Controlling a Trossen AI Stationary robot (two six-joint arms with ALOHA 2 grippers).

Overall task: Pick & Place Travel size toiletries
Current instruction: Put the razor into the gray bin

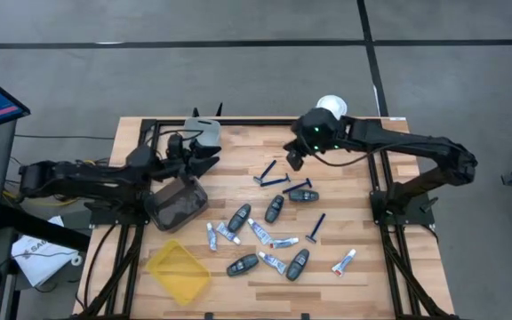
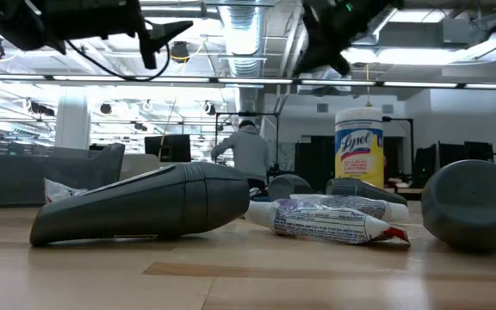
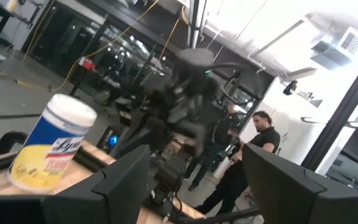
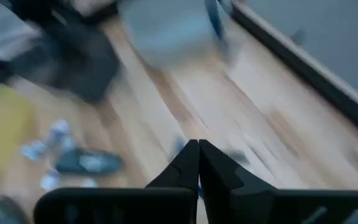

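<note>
The toiletries lie scattered on the wooden table: white tubes (image 1: 274, 241), dark grey oval fobs (image 1: 275, 207) and slim dark-blue razors (image 1: 270, 174). In the low view one fob (image 2: 145, 203) and one tube (image 2: 334, 220) lie close to the camera. My right gripper (image 1: 296, 161) hangs shut above the table's far middle, just right of the farthest razor; its wrist view (image 4: 198, 163) shows the tips closed with nothing plainly between them. My left gripper (image 1: 204, 157) is open and raised over the left side, beside a dark see-through bin (image 1: 176, 203); its wrist view (image 3: 194, 163) looks level into the room.
A yellow tray (image 1: 178, 269) sits at the near left. A grey bin (image 1: 203, 132) lies at the far left. The yellow white-lidded canister (image 1: 332, 107) stands at the far edge. People (image 3: 257, 149) stand in the room beyond the table.
</note>
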